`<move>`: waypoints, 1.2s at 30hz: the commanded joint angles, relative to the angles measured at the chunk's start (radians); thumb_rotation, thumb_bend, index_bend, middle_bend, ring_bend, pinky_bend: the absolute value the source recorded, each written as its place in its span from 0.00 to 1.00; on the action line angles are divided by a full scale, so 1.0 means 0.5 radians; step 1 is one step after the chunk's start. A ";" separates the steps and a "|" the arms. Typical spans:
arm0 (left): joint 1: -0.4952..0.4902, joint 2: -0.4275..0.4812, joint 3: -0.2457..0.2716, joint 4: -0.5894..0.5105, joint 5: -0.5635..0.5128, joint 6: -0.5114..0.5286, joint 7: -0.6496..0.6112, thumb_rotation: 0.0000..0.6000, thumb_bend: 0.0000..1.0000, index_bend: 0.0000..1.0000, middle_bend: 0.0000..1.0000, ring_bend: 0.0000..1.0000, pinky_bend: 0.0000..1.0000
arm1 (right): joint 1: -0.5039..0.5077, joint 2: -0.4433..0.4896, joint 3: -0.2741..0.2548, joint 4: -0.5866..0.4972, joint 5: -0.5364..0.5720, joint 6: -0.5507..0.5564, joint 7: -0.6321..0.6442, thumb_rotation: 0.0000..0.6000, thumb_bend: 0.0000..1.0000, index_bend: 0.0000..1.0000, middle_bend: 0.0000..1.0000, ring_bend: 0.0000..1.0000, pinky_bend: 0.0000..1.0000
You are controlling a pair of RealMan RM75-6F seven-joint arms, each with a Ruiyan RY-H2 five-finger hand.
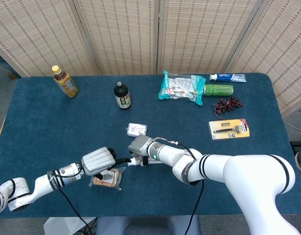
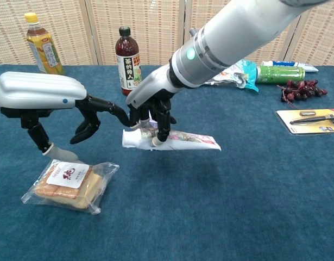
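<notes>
The right hand holds the white tube lifted off the table, its cap end just reaching the spread, empty left hand, handover not yet taken

A dark tea drink bottle, a tea bottle, grapes and a razor pack lie on the table.
</notes>
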 commanded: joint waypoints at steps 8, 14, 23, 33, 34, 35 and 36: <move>-0.002 -0.078 0.046 0.125 0.055 0.090 -0.142 1.00 0.23 0.14 0.63 0.53 0.38 | -0.051 0.026 0.053 0.011 -0.111 -0.070 0.099 1.00 1.00 0.87 0.76 0.71 0.52; 0.001 -0.095 0.059 0.167 0.040 0.097 -0.172 1.00 0.23 0.14 0.63 0.53 0.38 | -0.063 0.038 0.046 0.010 -0.165 -0.095 0.133 1.00 1.00 0.87 0.76 0.71 0.52; -0.016 -0.124 0.068 0.198 0.024 0.067 -0.170 1.00 0.23 0.14 0.63 0.53 0.38 | -0.067 0.051 0.051 -0.011 -0.213 -0.097 0.181 1.00 1.00 0.87 0.76 0.71 0.52; -0.045 -0.114 0.070 0.177 -0.006 0.009 -0.141 1.00 0.23 0.14 0.63 0.53 0.38 | -0.049 0.042 0.051 0.005 -0.228 -0.123 0.236 1.00 1.00 0.87 0.76 0.72 0.51; -0.046 -0.115 0.071 0.176 -0.008 0.006 -0.142 1.00 0.23 0.14 0.63 0.53 0.38 | -0.048 0.041 0.051 0.007 -0.229 -0.126 0.242 1.00 1.00 0.87 0.76 0.72 0.51; -0.048 -0.115 0.072 0.175 -0.010 0.002 -0.145 1.00 0.23 0.14 0.63 0.53 0.38 | -0.048 0.040 0.050 0.010 -0.233 -0.126 0.244 1.00 1.00 0.87 0.76 0.72 0.51; -0.051 -0.116 0.074 0.175 -0.011 -0.003 -0.146 1.00 0.23 0.14 0.63 0.53 0.38 | -0.047 0.039 0.048 0.012 -0.237 -0.124 0.245 1.00 1.00 0.87 0.76 0.72 0.51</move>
